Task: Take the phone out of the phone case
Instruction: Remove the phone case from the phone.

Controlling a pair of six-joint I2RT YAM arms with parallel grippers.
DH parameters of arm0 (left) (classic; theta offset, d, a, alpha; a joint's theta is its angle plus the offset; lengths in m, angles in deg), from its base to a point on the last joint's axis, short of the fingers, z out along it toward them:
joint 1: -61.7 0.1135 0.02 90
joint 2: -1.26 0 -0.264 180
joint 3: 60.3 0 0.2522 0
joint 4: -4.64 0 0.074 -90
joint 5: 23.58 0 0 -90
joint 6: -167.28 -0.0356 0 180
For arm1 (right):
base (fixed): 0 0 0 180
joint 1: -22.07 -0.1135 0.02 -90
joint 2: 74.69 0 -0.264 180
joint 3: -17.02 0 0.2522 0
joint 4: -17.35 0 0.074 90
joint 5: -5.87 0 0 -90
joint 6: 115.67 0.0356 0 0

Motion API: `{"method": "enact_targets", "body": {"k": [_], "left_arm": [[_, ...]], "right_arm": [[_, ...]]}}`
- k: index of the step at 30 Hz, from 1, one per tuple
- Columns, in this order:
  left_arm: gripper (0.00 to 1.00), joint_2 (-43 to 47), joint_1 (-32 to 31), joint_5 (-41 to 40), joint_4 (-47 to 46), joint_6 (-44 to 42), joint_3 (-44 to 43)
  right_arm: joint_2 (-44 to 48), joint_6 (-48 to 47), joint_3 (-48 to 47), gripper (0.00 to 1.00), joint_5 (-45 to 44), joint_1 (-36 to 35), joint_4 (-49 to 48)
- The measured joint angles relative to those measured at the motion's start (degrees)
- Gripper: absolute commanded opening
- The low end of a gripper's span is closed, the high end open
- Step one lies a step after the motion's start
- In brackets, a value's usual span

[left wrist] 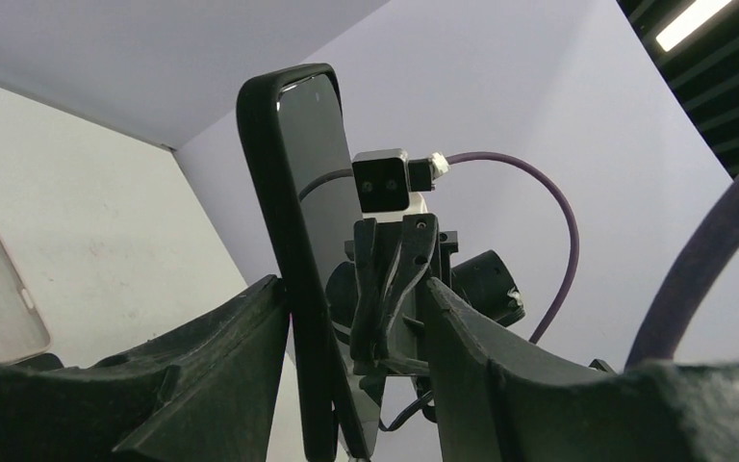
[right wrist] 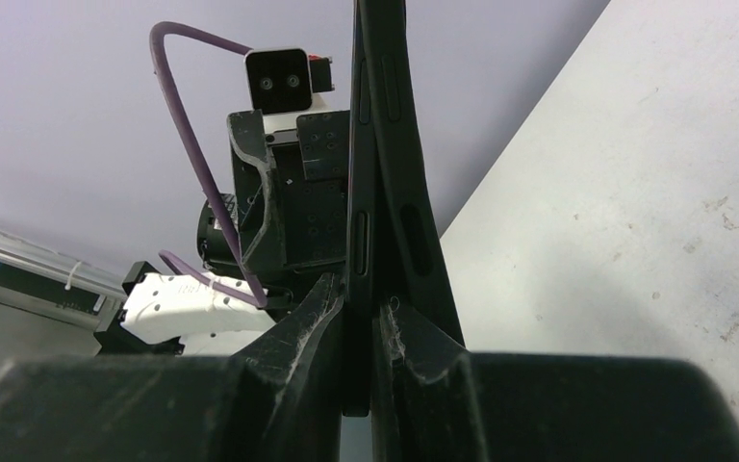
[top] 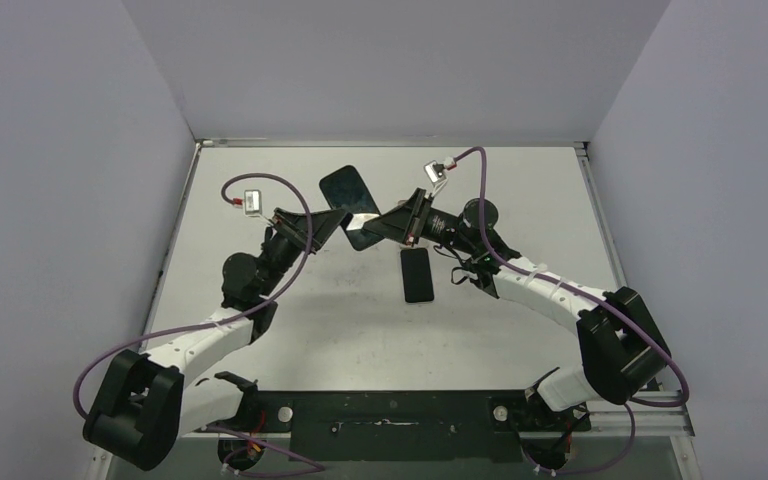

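**Single edge pinch carries the partly cased phone in mid-air**

The right claw [right wrist: 361, 308] is clamped on the lower edge of the phone. The phone [left wrist: 319, 173] sits partly out of the case, standing upright above the fingers. The left claw [left wrist: 356, 298] is spread on either side of the case and grips nothing. With only that edge pinch, a knock or a skewed tug from the left fingers could lever the case loose and drop it onto the worktop [top: 360, 340] below the claws.

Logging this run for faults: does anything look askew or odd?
The phone, pinched upright above the table in the right arm's jaws, is splaying from its case: their edges diverge in a V.
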Motion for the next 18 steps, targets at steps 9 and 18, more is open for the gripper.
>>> {"method": "enact_targets", "body": {"k": [9, 18], "left_arm": [[0.5, 4.2, 2.9, 1.2, 3.3, -1.5, 3.4], [0.51, 6.3, 2.9, 4.3, 7.6, -4.8, 3.4]], "right_arm": [[0.0, 0.6, -1.6, 0.0, -0.5, 0.1, 0.1], [0.0, 1.4, -2.3, 0.0, -1.2, 0.1, 0.1]]}}
